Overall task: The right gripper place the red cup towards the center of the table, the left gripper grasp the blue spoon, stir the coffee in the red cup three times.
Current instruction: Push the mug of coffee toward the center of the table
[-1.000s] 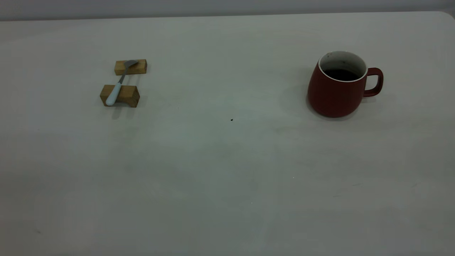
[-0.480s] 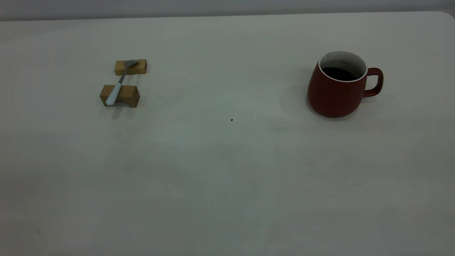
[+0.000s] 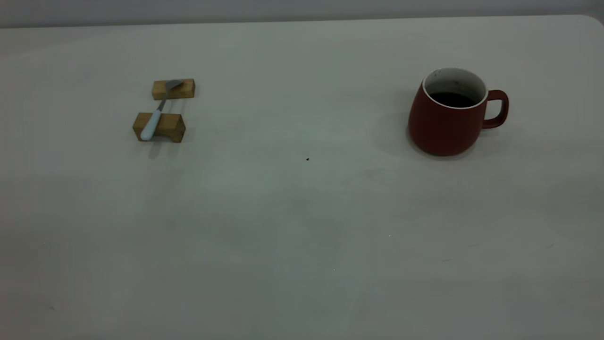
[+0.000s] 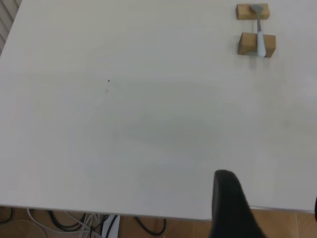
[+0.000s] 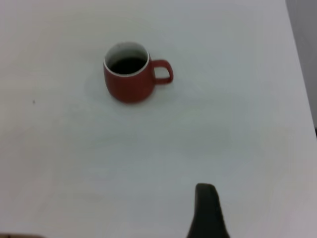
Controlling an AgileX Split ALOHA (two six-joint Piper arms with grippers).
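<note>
Nothing has been moved on the tabletop (image 3: 302, 236) lately: cup (image 3: 447, 118) and spoon (image 3: 155, 113) are untouched, both end effectors are open.

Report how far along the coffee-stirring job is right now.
Nothing looks done yet. The red cup, with coffee in it, stands at the table's right side, not the center. The blue spoon lies untouched across two wooden blocks at the left. Nothing is in hand: only one finger of the left end effector and of the right end effector shows, each far from its object. Moving the cup, grasping the spoon and stirring all remain.
</note>
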